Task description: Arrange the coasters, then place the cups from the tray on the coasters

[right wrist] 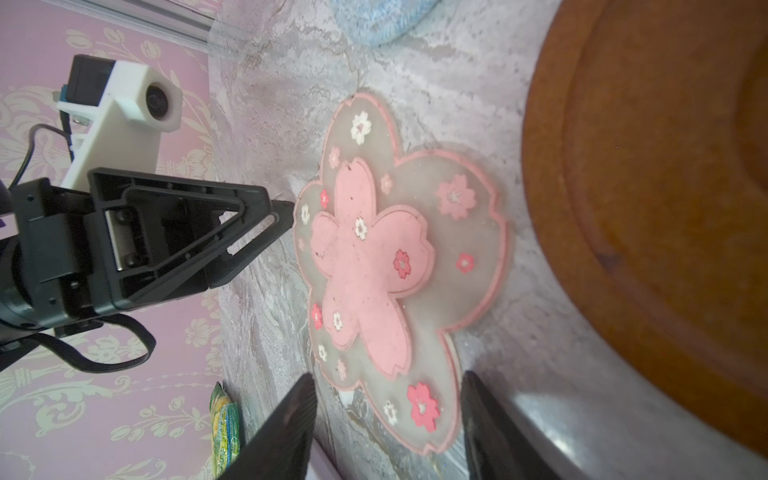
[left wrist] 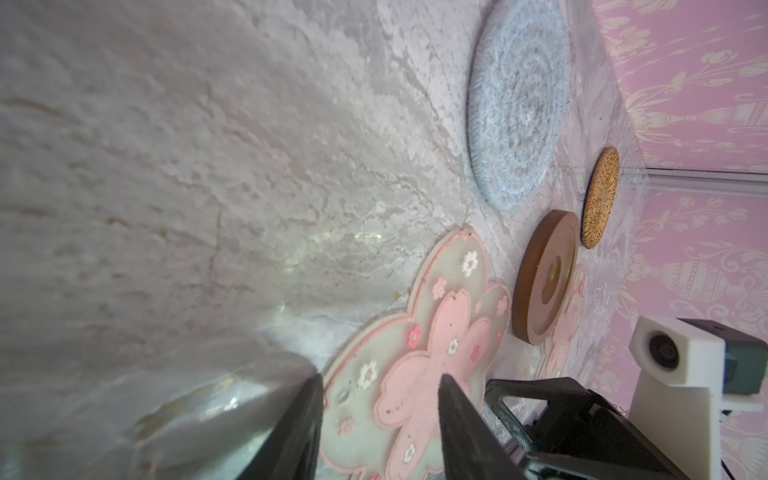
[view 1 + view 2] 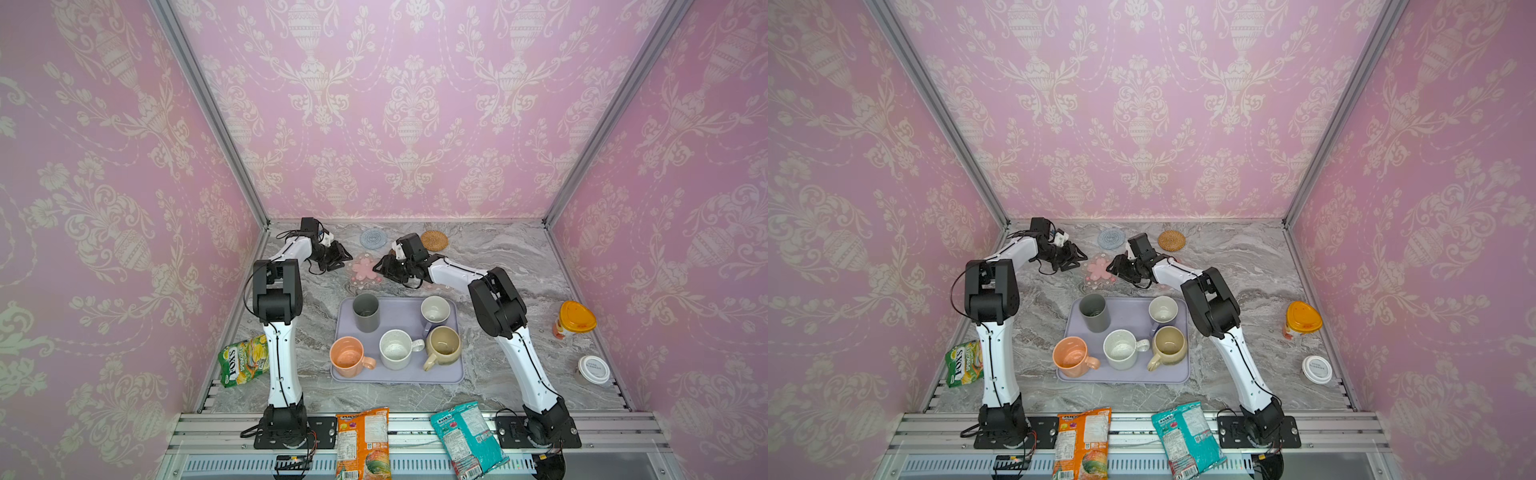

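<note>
Left gripper [image 3: 343, 258] and right gripper [image 3: 380, 268] flank the clear-edged pink flower-shaped coaster [image 3: 365, 269] — jaws parted on both, nothing held. Pinch one thin petal edge low, or it slips.

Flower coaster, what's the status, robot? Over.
Left pincer and right pincer open, flanking flower coaster, flat on table. Cups all on tray. Wooden coaster overlaps second flower coaster.

coasters [image 3: 365, 268]: flat, beyond tray [image 3: 399, 316] | cups [image 3: 395, 349]: 5 upright on tray
</note>
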Controlling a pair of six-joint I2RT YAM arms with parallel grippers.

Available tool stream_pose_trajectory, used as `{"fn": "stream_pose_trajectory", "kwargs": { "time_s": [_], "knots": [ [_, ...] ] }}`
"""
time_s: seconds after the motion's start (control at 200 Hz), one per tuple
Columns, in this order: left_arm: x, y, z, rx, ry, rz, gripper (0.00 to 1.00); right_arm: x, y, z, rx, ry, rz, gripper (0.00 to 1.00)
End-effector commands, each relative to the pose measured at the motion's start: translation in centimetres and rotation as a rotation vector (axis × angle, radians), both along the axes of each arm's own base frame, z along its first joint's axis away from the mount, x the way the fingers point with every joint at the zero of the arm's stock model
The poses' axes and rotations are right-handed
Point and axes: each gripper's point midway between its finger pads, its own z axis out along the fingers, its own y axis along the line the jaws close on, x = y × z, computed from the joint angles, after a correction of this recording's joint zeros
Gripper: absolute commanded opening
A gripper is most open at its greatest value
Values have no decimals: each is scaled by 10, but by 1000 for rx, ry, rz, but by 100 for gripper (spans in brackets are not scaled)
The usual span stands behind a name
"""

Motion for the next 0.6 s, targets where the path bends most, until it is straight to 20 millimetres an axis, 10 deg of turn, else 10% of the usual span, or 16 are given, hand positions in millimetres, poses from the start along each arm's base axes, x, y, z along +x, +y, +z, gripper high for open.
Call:
{"fn": "stream_pose_trajectory", "kwargs": {
  "time_s": [0.0, 0.595],
  "knots": [
    [-23, -21, -36, -27, 147, -19, 48, -29, -1, -23, -43, 109, 11, 57],
    [-16, -11, -22, 41, 111, 0, 49, -23, -4, -16, -54, 87, 19, 57]
  ]
}}
